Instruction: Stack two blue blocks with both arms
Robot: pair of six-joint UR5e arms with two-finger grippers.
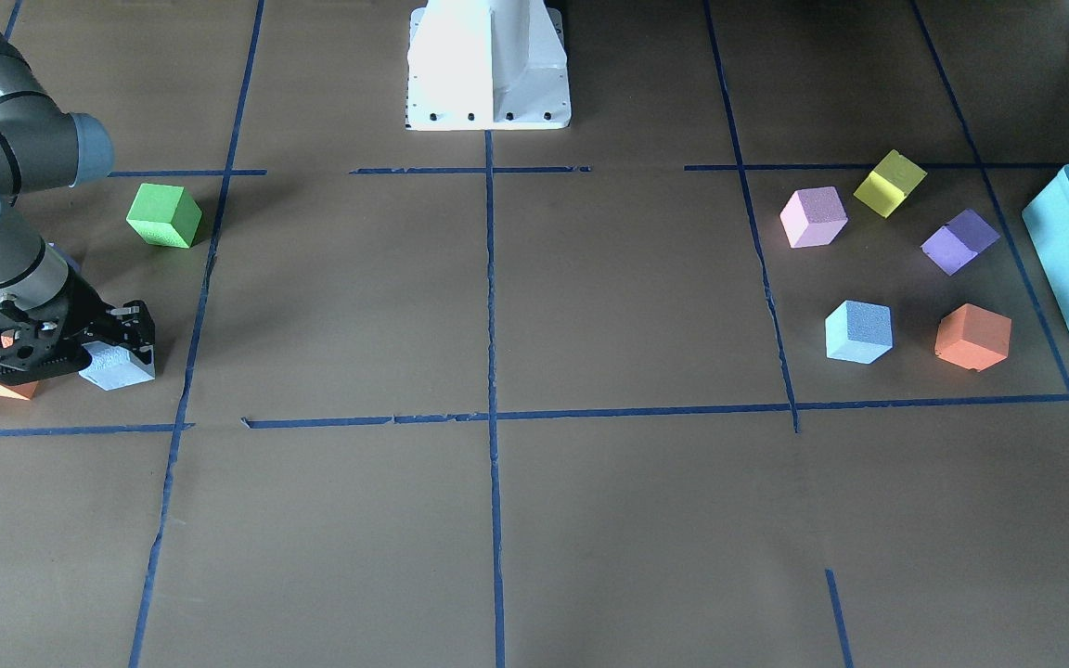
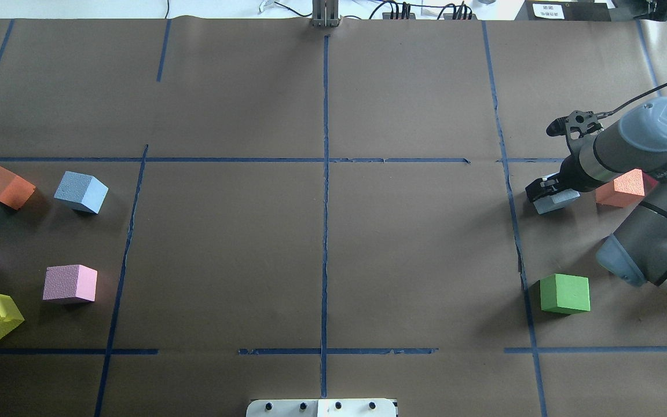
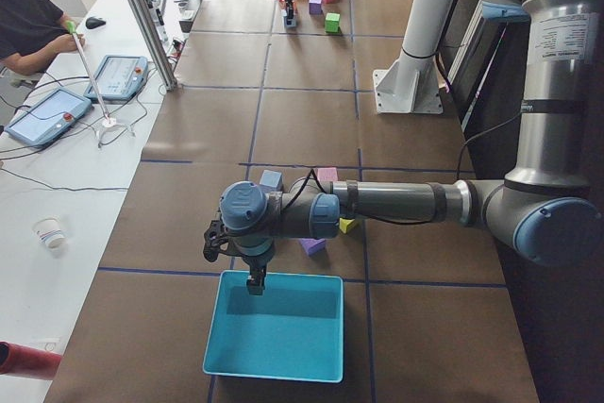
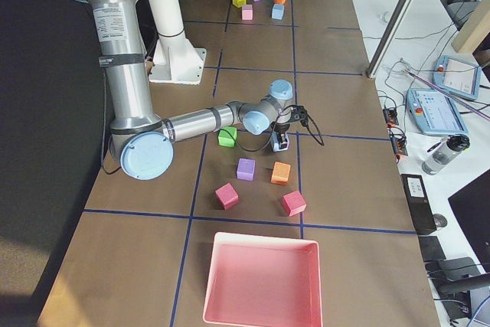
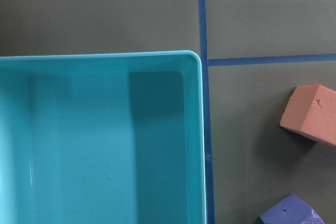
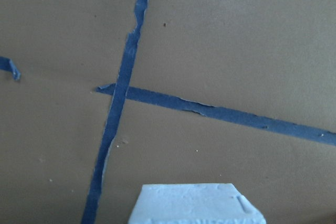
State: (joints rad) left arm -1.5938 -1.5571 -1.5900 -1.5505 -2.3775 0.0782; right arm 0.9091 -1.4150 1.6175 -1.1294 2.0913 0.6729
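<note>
While the right tool (image 1: 115,353) clamps one blue block (image 1: 122,373) at the right end of the table (image 1: 590,520), the other blue block (image 1: 859,331) lies well apart at the left end, nearer the left tool (image 3: 256,282), which hangs over the teal box (image 3: 274,367); whether that tool is closed cannot be told.

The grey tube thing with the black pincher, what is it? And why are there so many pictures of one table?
It is a robot arm, and there are two. Cameras look from the front, from above, from both ends of the table, and from each wrist. The right arm has its end effector closed on a blue block, low by the table. The left arm hangs its end effector over a teal box; I cannot tell whether that one is open. A second blue block sits among other coloured cubes at the table's other end.
</note>
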